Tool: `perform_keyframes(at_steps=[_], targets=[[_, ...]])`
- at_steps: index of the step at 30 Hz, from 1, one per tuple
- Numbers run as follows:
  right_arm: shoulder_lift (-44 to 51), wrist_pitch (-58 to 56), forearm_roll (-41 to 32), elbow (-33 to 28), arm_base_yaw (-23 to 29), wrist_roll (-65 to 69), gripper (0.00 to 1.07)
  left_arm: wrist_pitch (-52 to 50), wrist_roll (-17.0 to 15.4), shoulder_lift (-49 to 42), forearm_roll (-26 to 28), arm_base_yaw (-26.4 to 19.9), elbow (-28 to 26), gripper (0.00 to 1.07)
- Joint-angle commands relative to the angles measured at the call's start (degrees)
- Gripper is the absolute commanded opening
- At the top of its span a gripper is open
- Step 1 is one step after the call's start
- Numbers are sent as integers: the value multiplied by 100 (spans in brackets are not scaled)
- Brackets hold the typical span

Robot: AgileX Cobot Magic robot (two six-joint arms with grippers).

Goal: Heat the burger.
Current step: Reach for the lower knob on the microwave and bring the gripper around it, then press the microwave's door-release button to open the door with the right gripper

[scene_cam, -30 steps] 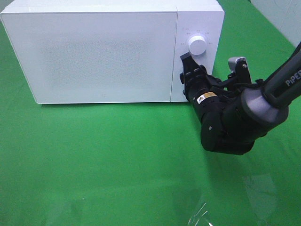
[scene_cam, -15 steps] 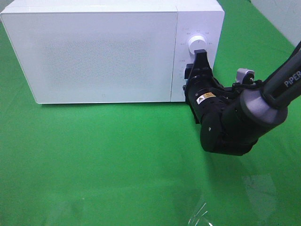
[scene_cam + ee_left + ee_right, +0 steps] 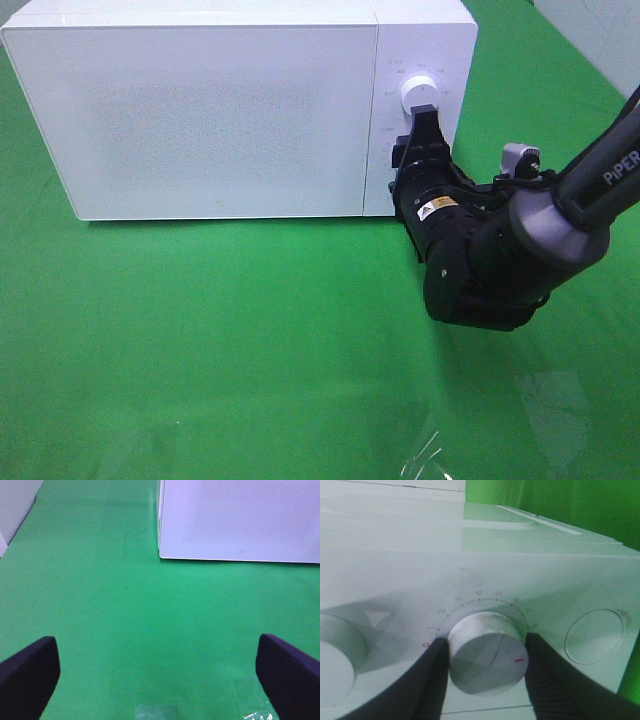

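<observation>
The burger is not in view in any frame. The white microwave [image 3: 220,110] stands at the back of the green table with its door closed; it also shows in the left wrist view [image 3: 240,515]. My right gripper [image 3: 425,125] is at its control panel, just below the upper knob [image 3: 419,91]. In the right wrist view my right gripper [image 3: 487,660] is shut on a lower white dial [image 3: 487,650] with a numbered scale, one finger on each side. My left gripper [image 3: 160,680] is open and empty above the cloth, in front of the microwave's left corner.
The green cloth [image 3: 220,330] covers the table in front of the microwave. A round button [image 3: 595,635] sits beside the gripped dial. A clear plastic scrap [image 3: 425,460] lies near the front edge. A grey wall edge [image 3: 12,510] stands at the far left.
My right gripper has rolled from a tilt to standing upright at the panel and moved a little onto the dial. The microwave has not moved.
</observation>
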State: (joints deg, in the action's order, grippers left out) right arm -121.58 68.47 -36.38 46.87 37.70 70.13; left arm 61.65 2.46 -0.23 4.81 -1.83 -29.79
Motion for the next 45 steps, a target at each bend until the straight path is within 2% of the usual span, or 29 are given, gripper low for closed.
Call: perform_keyframes(at_steps=[1,2,6,15,21,24,30,34,35,39,40,45], targets=[[80,-80,367,223,46,-172,55,-40,-34,-92,6,29,23,99],[80,-178,327,223,46,-172,60,-40,-34,-92,6,29,23,99],[86,-189,327,223,57,-206,64,-40,-34,-92,6,29,23,99],[464,-504,292,-74,138,-430,64,-40,-34,-92,6,29,23,99],[882,-819,258,-607,435,-596,64,-40,-34,-92,6,29,23,99],[940,-888,258,-659,458,-653,64,-40,-34,-92,6,29,23,99],[1604,-1673,338,-985,458,-1564,64,-40,-34,-92,6,29,23,99],[2120,-2349,344,-1037,458,-2624,64,-40,-34,-92,6,29,23,99],[2378,-2727,350,-1037,453,-3254,64,-40,-34,-92,6,29,23,99],[2670,-3220,470,-1037,447,-4068,64,-40,-34,-92,6,29,23,99],[2853,-3495,636,-1037,447,-4498,64,-40,-34,-92,6,29,23,99],[3174,-3999,1324,-1037,447,-4824,64,-40,-34,-92,6,29,23,99]])
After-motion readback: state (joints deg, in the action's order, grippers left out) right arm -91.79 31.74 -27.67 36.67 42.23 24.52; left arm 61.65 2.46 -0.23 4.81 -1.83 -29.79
